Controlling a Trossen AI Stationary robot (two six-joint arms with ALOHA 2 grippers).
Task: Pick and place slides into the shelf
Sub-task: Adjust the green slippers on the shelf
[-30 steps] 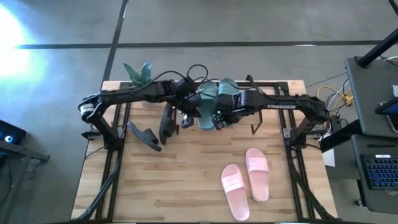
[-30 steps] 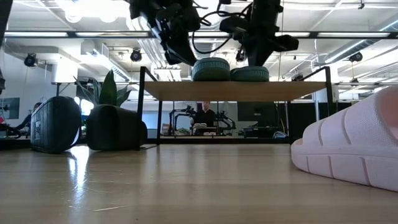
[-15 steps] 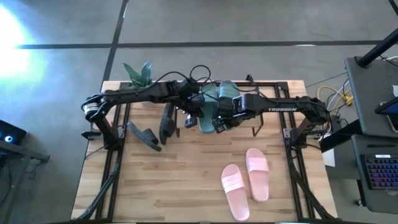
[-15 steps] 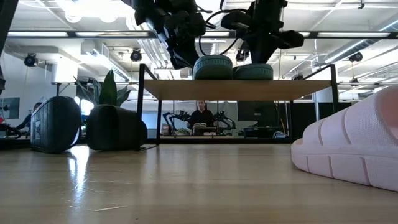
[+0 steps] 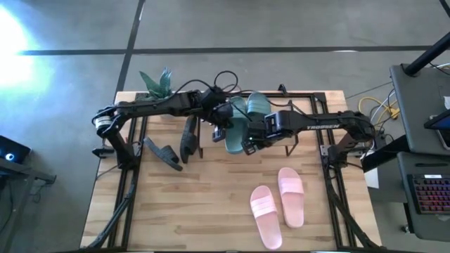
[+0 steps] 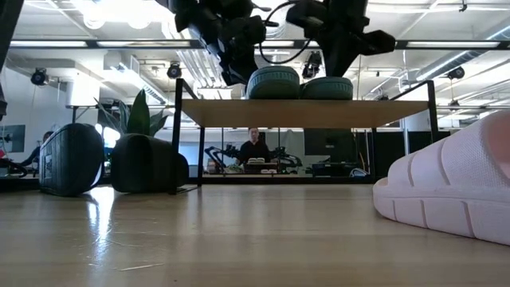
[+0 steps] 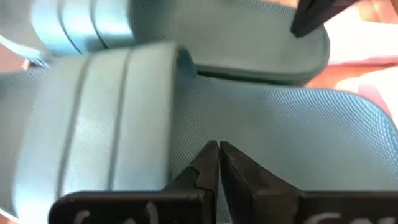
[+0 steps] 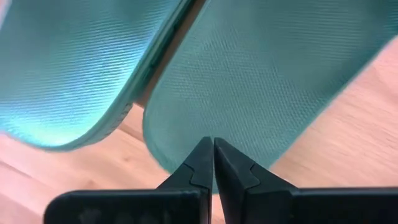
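Two dark green slides (image 5: 235, 126) (image 5: 256, 103) lie side by side, soles down, on the shelf's wooden top board (image 6: 303, 114), and show in the low view as green slides (image 6: 273, 83) (image 6: 327, 86). My left gripper (image 5: 216, 130), shut, comes in from the left at the left green slide. My right gripper (image 5: 247, 140), shut, stands at the near end of the right one. The pale pink pair (image 5: 266, 208) (image 5: 291, 196) lies flat on the table near its near edge. The black pair (image 5: 163, 152) (image 5: 188, 136) stands on edge left of the shelf. My left gripper has its shut fingertips (image 7: 217, 149) against the left green slide's footbed (image 7: 267, 124), just behind the strap (image 7: 106, 118). It slants down from the table's left. The slide lies flat on the shelf. My right gripper has its shut fingertips (image 8: 213, 148) at the heel rim (image 8: 186, 134) of the right green slide, coming from the near right. I cannot tell whether they press on it. That slide lies flat on the shelf top.
A small green plant (image 5: 156, 81) stands at the table's far left corner. The black slides (image 6: 72, 159) (image 6: 147, 163) stand between the shelf and the left edge. A pink slide (image 6: 454, 191) lies close before the low camera. Bare tabletop (image 5: 197, 204) lies left of the pink pair.
My right gripper has moved slightly toward the near edge along the right green slide, near its heel end. My left gripper has shifted slightly right, up against the left green slide. Both stay shut. In the low view the shelf shows a little wider than before.
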